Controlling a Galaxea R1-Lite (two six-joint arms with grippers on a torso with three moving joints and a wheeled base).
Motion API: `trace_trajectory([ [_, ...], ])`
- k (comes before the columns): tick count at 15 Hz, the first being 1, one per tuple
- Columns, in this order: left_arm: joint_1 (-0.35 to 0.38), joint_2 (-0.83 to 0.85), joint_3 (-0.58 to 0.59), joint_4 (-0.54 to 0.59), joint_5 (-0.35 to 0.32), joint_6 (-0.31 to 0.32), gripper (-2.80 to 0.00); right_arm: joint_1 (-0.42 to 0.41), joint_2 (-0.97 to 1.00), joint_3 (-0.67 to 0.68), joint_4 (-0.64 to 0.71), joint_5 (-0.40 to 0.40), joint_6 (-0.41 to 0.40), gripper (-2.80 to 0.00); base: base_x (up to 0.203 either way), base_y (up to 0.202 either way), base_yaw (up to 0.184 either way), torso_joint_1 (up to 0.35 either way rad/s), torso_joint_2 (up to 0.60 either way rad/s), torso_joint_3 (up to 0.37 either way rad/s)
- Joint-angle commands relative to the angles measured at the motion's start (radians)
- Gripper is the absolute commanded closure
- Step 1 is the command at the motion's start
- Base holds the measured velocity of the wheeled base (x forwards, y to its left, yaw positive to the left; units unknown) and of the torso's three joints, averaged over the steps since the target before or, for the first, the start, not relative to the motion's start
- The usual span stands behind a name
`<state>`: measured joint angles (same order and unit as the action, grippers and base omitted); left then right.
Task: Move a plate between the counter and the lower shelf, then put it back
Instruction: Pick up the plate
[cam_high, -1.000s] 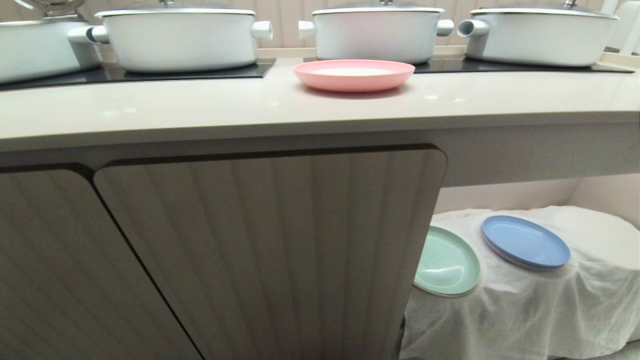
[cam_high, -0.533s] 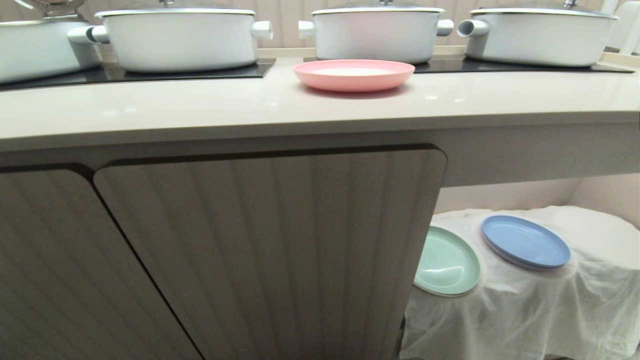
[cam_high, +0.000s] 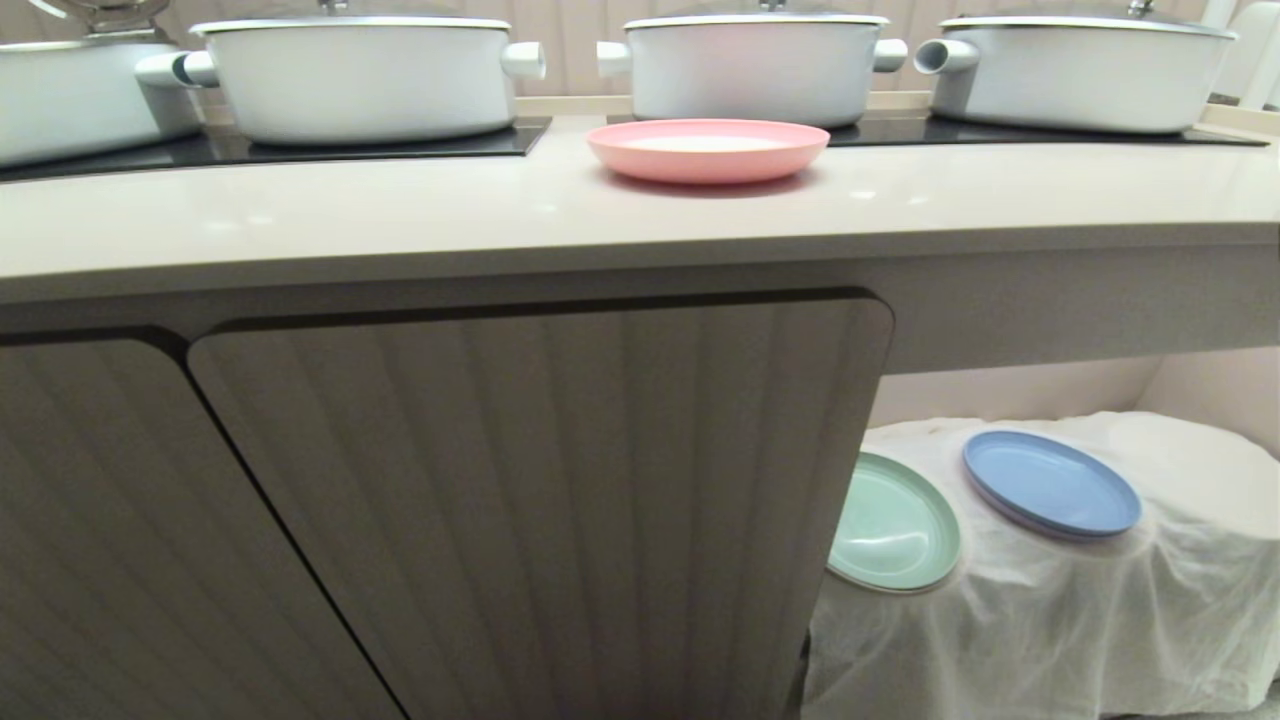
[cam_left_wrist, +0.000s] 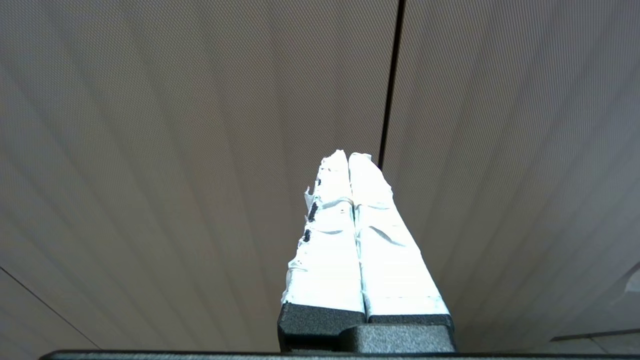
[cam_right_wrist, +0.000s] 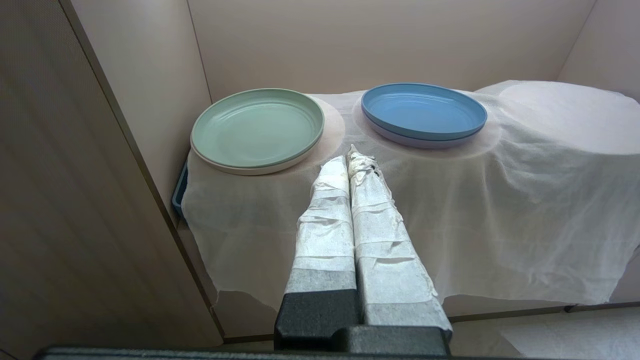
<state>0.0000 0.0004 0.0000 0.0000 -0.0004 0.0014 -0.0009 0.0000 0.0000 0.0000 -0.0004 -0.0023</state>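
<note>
The pink plate (cam_high: 707, 148) lies flat on the beige counter (cam_high: 400, 225), just in front of the middle white pot. Below and to the right opens the lower shelf (cam_high: 1180, 470), draped in wrinkled white cloth (cam_right_wrist: 525, 200). Neither arm shows in the head view. My left gripper (cam_left_wrist: 348, 155) is shut, holds nothing and points at a ribbed cabinet door (cam_left_wrist: 200, 150). Shut and empty too, my right gripper (cam_right_wrist: 348, 156) points into the recess, short of the cloth's front fold, between the two plates lying there.
A mint-green plate (cam_high: 893, 522) (cam_right_wrist: 257, 126) and a blue plate (cam_high: 1050, 484) (cam_right_wrist: 424, 110) rest on the draped mounds. Several lidded white pots (cam_high: 360, 75) stand on black hob panels (cam_high: 250, 148) behind the pink plate. Ribbed cabinet doors (cam_high: 520, 500) fill the front below the counter.
</note>
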Motion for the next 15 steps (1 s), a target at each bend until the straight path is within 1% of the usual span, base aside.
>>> trace_trajectory([
  [1, 0.000, 0.000, 0.000, 0.000, 0.000, 0.000, 0.00, 0.001, 0.000, 0.000, 0.000, 0.000, -0.001, 0.00, 0.000, 0.000, 0.000, 0.000, 0.00, 0.000],
  [4, 0.000, 0.000, 0.000, 0.000, 0.000, 0.000, 0.00, 0.001, 0.000, 0.000, 0.000, 0.000, -0.001, 0.00, 0.000, 0.000, 0.000, 0.000, 0.00, 0.000],
  [6, 0.000, 0.000, 0.000, 0.000, 0.000, 0.000, 0.00, -0.001, 0.000, 0.000, 0.000, 0.000, -0.001, 0.00, 0.000, 0.000, 0.000, 0.060, -0.14, -0.111],
  [15, 0.000, 0.000, 0.000, 0.000, 0.000, 0.000, 0.00, 0.001, 0.000, 0.000, 0.000, 0.000, -0.001, 0.00, 0.000, 0.000, 0.000, 0.166, -0.43, -0.271],
])
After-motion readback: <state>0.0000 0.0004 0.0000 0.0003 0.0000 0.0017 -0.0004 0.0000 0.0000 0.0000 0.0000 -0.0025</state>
